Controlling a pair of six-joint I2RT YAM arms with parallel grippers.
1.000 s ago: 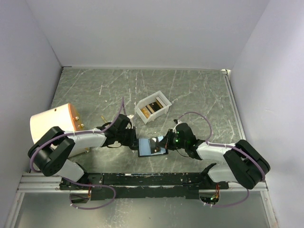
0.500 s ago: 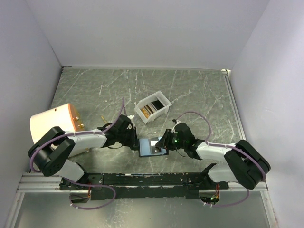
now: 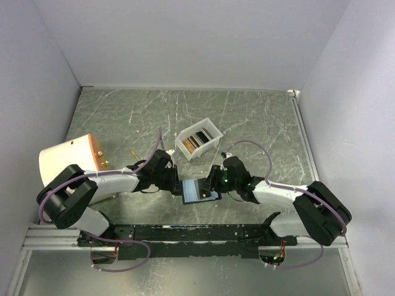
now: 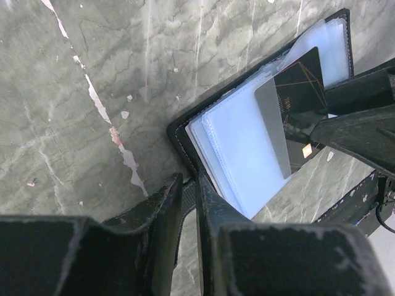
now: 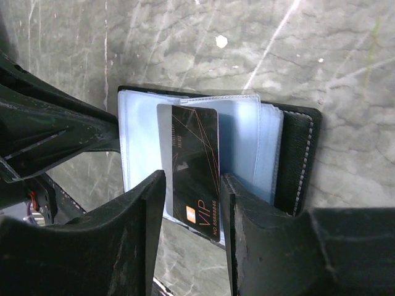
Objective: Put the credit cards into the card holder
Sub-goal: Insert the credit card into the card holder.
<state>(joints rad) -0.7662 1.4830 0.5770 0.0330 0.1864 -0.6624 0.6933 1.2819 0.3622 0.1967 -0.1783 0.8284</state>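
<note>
So the setup here is pretty sensible imo: the black bi-fold card holder with pale blue-grey clear sleeves [image 5: 256, 139] is lying open on the grey marbled table [image 3: 259, 117], right between the two arms. It looks like one arm is there to pin it while the other feeds cards in. The left gripper [image 4: 190, 188] has its fingers squeezed nearly together on the card holder's black stitched edge, right at its fingertips. My guess is that's to stop the thing sliding or flopping shut. Over at the right gripper [image 5: 192, 180], the fingers are spread apart. A thin black card with gold lines and "VIP" lettering [image 5: 196, 145] lies flat in the gap between them. Its long edge towards the left gripper is tucked into a sleeve and its near end pokes out towards the wrist. The fingers come close to the black card's long edges, but I don't see them actually pinching it, so I'd call that hand open and holding nothing. The card probably needs a nudge deeper. The rest of the credit cards [image 3: 198, 139] sit in a small white plastic box [image 3: 189, 150], further out beyond both grippers.
</note>
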